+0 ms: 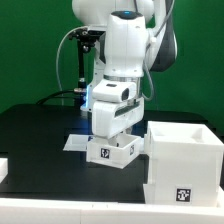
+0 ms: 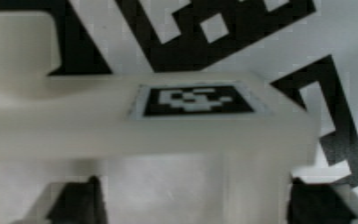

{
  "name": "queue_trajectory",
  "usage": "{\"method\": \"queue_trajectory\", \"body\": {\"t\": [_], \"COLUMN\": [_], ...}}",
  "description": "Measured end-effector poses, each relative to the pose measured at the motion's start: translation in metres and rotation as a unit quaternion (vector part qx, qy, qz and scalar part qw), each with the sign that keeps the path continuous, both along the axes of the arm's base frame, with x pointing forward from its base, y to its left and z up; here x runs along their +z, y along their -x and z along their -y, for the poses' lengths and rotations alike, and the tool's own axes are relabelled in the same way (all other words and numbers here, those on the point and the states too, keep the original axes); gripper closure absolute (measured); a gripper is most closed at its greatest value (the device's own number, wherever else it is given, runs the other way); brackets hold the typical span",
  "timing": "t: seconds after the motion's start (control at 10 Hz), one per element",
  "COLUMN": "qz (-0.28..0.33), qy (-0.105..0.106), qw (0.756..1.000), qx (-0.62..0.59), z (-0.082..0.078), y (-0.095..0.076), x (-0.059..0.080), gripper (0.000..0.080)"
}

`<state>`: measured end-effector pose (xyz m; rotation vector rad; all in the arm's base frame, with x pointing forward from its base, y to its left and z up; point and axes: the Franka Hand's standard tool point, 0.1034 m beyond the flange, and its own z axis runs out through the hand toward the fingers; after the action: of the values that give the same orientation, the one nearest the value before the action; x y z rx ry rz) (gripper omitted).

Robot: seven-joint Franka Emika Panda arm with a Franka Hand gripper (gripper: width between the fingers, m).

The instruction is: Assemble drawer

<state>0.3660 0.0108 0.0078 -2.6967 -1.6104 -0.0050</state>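
Observation:
A small shallow white drawer tray [image 1: 111, 151] with a black-and-white tag on its front sits directly under my gripper [image 1: 110, 140], over the marker board [image 1: 75, 143]. In the wrist view the tray [image 2: 194, 150] with its tag fills the space between my two dark fingertips [image 2: 69, 202], which stand at its two opposite sides; my gripper [image 2: 194, 205] is closing on it. The large cube-like white housing [image 1: 185, 162], open at the top and tagged on its front, stands apart at the exterior view's right.
The marker board's large black tags [image 2: 220, 22] show under and around the tray in the wrist view. A small white part [image 1: 3, 168] lies at the exterior view's left edge. The table top is black, with a green wall behind.

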Motion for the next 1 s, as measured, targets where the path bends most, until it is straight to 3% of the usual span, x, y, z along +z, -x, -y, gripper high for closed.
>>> {"method": "queue_trajectory", "body": {"t": [0.1,0.2,0.3,0.5,0.6,0.8,1.0], "qz": [0.000,0.000,0.000,-0.003,-0.010,-0.026,-0.018], "qy": [0.000,0.000,0.000,0.000,-0.001,-0.003,0.001], "qw": [1.000,1.000,1.000,1.000,0.999,0.995,0.993], "qx": [0.000,0.000,0.000,0.012,0.043,0.092,0.118], "z": [0.000,0.000,0.000,0.003,0.015,0.035,0.043], "y": [0.000,0.000,0.000,-0.001,-0.012,-0.048,-0.079], "x": [0.000,0.000,0.000,0.001,0.008,0.024,0.037], "gripper": [0.0409,0.0601,0.0725,0.0767,0.0767,0.0767,0.0767]}}
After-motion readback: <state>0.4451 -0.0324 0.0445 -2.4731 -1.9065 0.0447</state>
